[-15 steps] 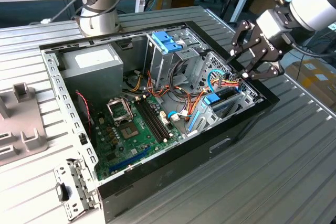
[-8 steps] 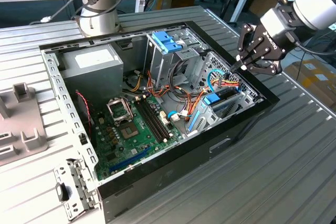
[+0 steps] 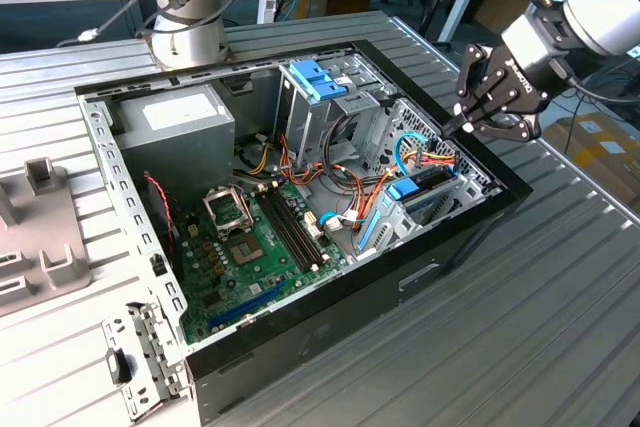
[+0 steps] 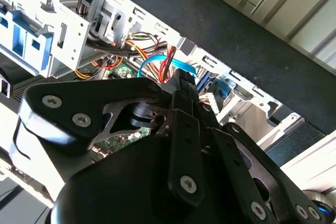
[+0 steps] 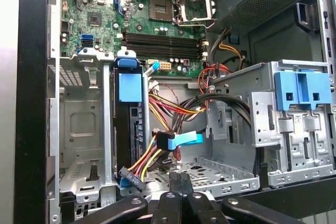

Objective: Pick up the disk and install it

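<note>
The disk (image 3: 425, 195), dark with bright blue rails and a blue end tab, stands on edge in the drive bay at the corner of the open computer case (image 3: 470, 232), on the exterior view's right. In the first wrist view the disk (image 5: 127, 129) sits in its slot beside an empty metal bay, with coloured cables hanging loose beside it. My gripper (image 3: 455, 127) hovers just above and beyond that corner, apart from the disk. Its fingers (image 5: 176, 184) are pressed together with nothing between them, as the second wrist view's gripper (image 4: 181, 85) also shows.
A tall metal cage with a light blue latch (image 3: 318, 77) rises mid-case. The motherboard (image 3: 250, 237) and grey power supply (image 3: 175, 117) lie toward the exterior view's left. Cable bundles (image 5: 173, 114) cross beside the disk. The arm's base (image 3: 190, 17) stands behind the case.
</note>
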